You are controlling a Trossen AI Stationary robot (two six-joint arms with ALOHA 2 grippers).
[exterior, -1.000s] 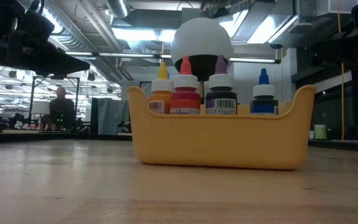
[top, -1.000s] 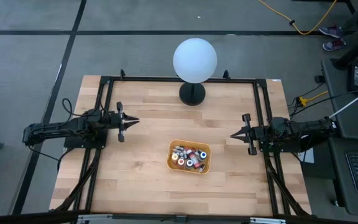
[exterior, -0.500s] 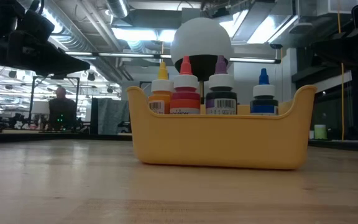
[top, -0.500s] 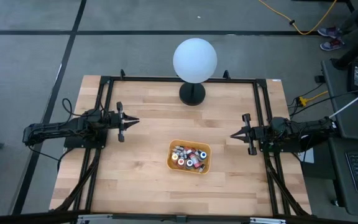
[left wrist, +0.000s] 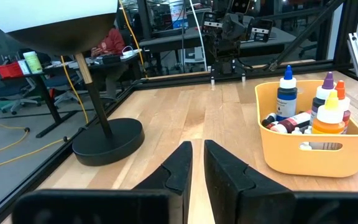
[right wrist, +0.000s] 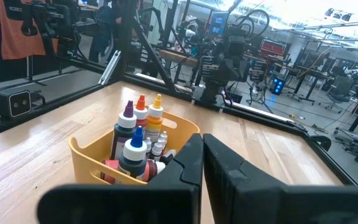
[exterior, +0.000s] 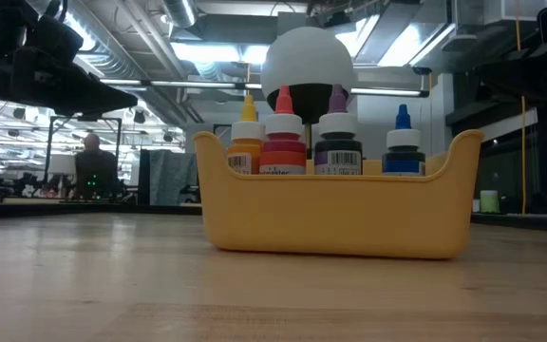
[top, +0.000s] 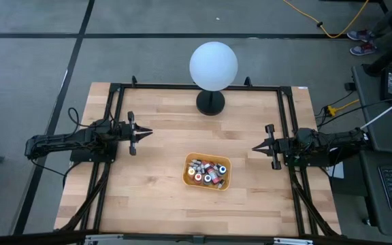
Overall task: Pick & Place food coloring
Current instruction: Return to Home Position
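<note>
A yellow bin (top: 187, 178) sits on the wooden table a little near of centre. The food coloring (exterior: 283, 142) is in it: several small bottles stand upright with orange, red, purple and blue tips, and others lie on the bin's floor (left wrist: 284, 126). My left gripper (top: 148, 131) hovers level at the table's left, pointing right, shut but for a thin slit (left wrist: 197, 149). My right gripper (top: 254, 148) hovers level at the table's right, pointing left, shut (right wrist: 202, 140). Both are well clear of the bin, with nothing between their fingers.
A lamp with a white globe (top: 213, 64) stands on a black round base (top: 210, 103) at the table's far middle. Black frame rails (top: 196, 86) run along the table's edges. Bare wood lies between each gripper and the bin (right wrist: 92, 165).
</note>
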